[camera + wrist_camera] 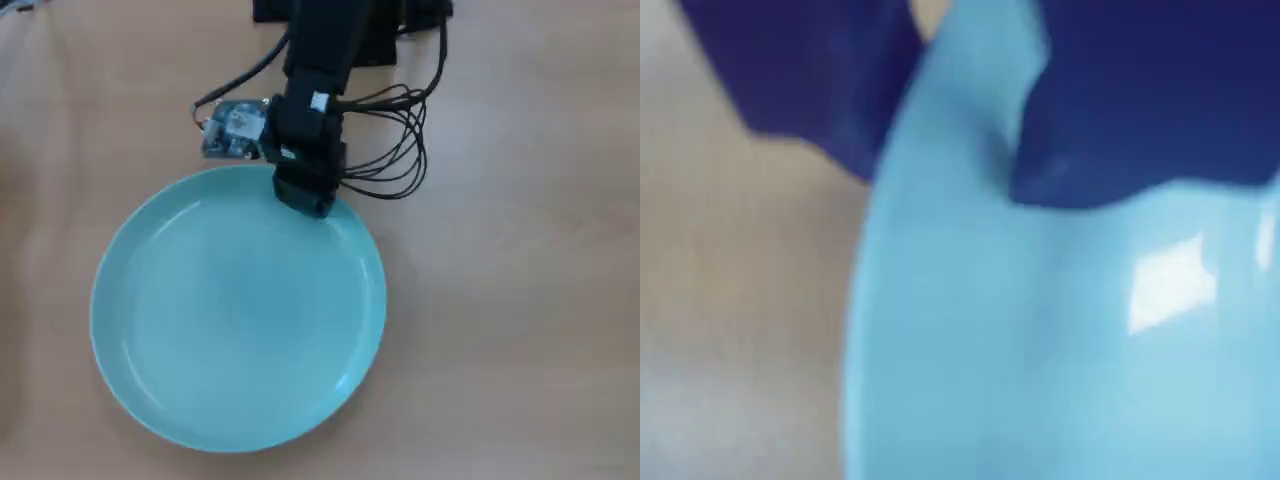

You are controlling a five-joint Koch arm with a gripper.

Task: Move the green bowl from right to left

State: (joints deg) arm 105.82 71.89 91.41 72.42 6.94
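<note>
1. Green bowl [238,310]: lay flat on the bench [520,300], left of centre in the overhead view.
2. Fingers [950,110]: clamped on the bowl's far rim, one finger on each side of it in the wrist view.

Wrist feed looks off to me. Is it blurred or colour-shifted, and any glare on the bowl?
Wrist view: soft and out of focus, the green bowl reads blue, with a bright window-like glare patch at right; the gripper straddles its rim. Overhead view: fairly sharp, even light, the bowl pale mint, only faint rim highlights.
</note>
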